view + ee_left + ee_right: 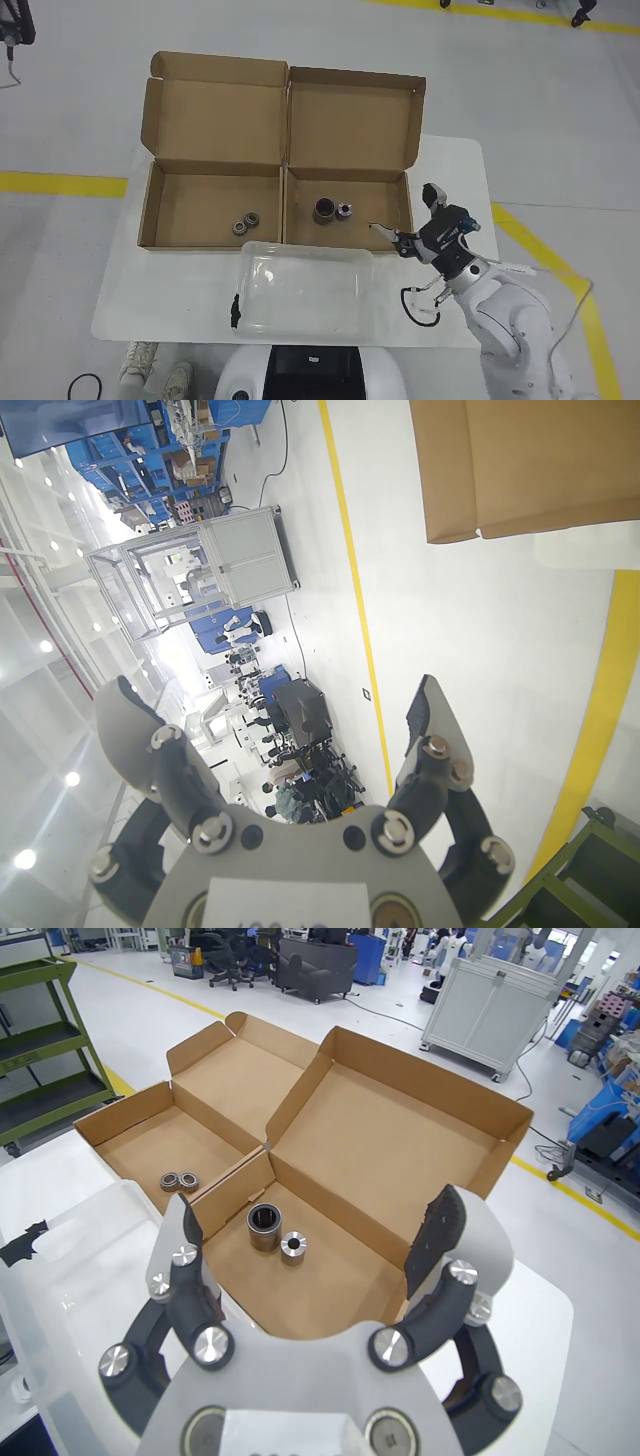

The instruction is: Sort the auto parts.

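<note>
Right gripper [408,212] hovers above near right corner of right cardboard box [350,125], fingers spread wide, nothing between them. Left gripper [272,682] spread wide too, empty, facing floor beside table. Inside right cardboard box: dark cylindrical sleeve [265,1227] stands upright, small metal bushing [293,1249] just beside it. Inside left cardboard box [215,120]: two ring bearings [247,223] side by side, near front wall. Clear plastic bin [300,290] stands in front of both boxes on white table [450,170].
</note>
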Available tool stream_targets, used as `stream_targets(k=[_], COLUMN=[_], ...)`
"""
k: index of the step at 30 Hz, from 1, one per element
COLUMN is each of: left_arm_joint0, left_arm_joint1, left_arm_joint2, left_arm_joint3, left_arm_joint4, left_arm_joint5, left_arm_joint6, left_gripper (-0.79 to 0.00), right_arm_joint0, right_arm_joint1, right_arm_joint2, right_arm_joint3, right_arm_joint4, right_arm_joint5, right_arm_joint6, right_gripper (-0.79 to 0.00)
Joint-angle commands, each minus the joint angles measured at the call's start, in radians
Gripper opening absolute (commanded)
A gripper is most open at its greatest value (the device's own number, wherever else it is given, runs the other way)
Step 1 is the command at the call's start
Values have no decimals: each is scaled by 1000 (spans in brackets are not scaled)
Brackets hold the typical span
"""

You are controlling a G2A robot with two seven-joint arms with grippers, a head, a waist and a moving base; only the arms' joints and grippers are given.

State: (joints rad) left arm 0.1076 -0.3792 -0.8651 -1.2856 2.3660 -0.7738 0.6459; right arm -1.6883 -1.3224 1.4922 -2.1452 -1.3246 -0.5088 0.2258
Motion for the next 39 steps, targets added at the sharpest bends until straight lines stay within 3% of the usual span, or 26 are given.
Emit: stream_targets(k=[1, 18, 39], left_arm_joint0=[0, 0, 0], left_arm_joint1=[0, 0, 0], left_arm_joint2=[0, 0, 0], left_arm_joint3=[0, 0, 0], left_arm_joint4=[0, 0, 0], left_arm_joint5=[0, 0, 0], left_arm_joint6=[0, 0, 0], left_gripper=[0, 0, 0], right_arm_joint0=[-48, -276, -305], right_arm_joint1=[4, 17, 21], right_arm_joint2=[34, 150, 158], right_arm_joint3=[-26, -145, -153], right_arm_joint4=[-1, -18, -23], right_arm_joint5=[11, 111, 120], right_arm_joint6=[-27, -152, -213], right_gripper=[0, 0, 0])
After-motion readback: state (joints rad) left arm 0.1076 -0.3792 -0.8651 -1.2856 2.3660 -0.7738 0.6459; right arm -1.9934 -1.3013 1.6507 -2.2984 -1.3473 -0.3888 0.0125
